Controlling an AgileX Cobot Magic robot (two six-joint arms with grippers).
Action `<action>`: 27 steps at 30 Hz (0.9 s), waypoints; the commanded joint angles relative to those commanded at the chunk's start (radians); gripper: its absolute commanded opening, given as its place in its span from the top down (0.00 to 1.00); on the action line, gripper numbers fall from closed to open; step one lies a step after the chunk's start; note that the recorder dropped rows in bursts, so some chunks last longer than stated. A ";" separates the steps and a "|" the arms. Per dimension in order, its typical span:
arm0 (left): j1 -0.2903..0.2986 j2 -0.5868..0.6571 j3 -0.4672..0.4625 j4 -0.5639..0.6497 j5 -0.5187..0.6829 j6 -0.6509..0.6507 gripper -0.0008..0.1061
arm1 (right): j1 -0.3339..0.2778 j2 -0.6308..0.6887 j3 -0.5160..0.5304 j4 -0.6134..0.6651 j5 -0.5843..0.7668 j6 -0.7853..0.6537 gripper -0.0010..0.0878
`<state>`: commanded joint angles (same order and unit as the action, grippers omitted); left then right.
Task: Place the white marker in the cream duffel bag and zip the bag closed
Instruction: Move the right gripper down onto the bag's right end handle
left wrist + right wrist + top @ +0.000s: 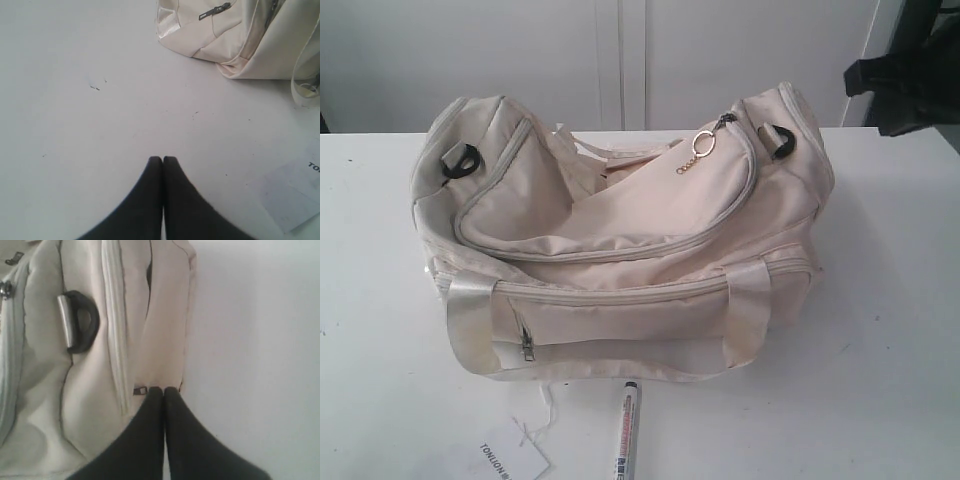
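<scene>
white marker [625,435]: low end cut off at 6 o'clock
paper tag [510,460]: cut off at 7 o'clock, letters too small
dark thing [905,80]: 2 o'clock, cut off, blurry

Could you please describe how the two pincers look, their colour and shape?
Both look alike. The left pincer has two matte black fingers, broad at the base and curving in to narrow, rounded tips. The right pincer has the same black, tapered fingers. No markings or cables show on either.
</scene>
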<state>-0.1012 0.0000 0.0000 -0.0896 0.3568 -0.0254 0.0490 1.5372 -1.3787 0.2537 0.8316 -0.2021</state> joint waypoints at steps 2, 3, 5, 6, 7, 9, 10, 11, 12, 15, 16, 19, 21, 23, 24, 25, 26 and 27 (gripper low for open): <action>0.000 0.000 0.000 0.000 0.000 0.000 0.99 | 0.000 0.055 -0.060 0.086 -0.001 -0.073 0.99; 0.000 0.000 0.000 0.000 0.000 0.002 0.99 | 0.000 0.094 -0.105 0.136 -0.001 -0.114 0.99; 0.000 0.000 0.000 0.000 0.000 0.002 0.99 | 0.000 0.144 -0.163 0.192 0.001 -0.148 0.99; 0.000 0.000 0.000 0.000 0.000 0.002 0.99 | 0.000 0.160 -0.181 0.211 0.001 -0.163 0.99; 0.000 0.000 0.000 0.000 0.000 0.002 0.99 | 0.000 0.185 -0.209 0.229 -0.004 -0.165 0.99; 0.000 0.000 0.000 0.000 0.000 0.002 0.99 | 0.000 0.208 -0.226 0.245 -0.037 -0.165 0.99; 0.000 0.000 0.000 0.000 0.000 0.002 0.99 | 0.000 0.210 -0.226 0.248 -0.052 -0.165 0.99; 0.000 0.000 0.000 0.000 0.000 0.002 0.99 | 0.000 0.211 -0.226 0.248 -0.052 -0.165 0.99; 0.000 0.000 0.000 0.000 0.000 0.002 0.99 | 0.000 0.211 -0.226 0.248 -0.052 -0.165 0.99; 0.000 0.000 0.000 0.000 0.000 0.002 0.99 | 0.000 0.211 -0.226 0.248 -0.052 -0.165 0.99; 0.000 0.000 0.000 0.000 0.000 0.002 0.99 | 0.000 0.211 -0.226 0.248 -0.052 -0.165 0.99; 0.000 0.000 0.000 0.000 0.000 0.002 0.99 | 0.000 0.211 -0.226 0.248 -0.052 -0.159 0.99; 0.000 0.000 0.000 0.000 0.000 0.002 0.99 | 0.000 0.211 -0.226 0.248 -0.044 -0.155 0.99; 0.000 0.000 0.000 0.000 0.000 0.002 0.99 | 0.000 0.211 -0.226 0.248 -0.024 -0.148 0.99; 0.000 0.000 0.000 0.000 0.000 0.002 0.99 | 0.000 0.211 -0.226 0.248 -0.011 -0.143 0.99; 0.000 0.000 0.000 0.000 0.000 0.002 0.99 | 0.000 0.211 -0.226 0.248 0.000 -0.139 0.99; 0.000 0.000 0.000 0.000 0.000 0.002 0.99 | 0.000 0.211 -0.226 0.248 0.006 -0.136 0.99; 0.000 0.000 0.000 0.000 0.000 0.002 0.99 | 0.000 0.211 -0.226 0.248 0.013 -0.136 0.99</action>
<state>-0.1012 0.0000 0.0000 -0.0896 0.3568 -0.0232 0.0490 1.7483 -1.6042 0.5013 0.8447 -0.3382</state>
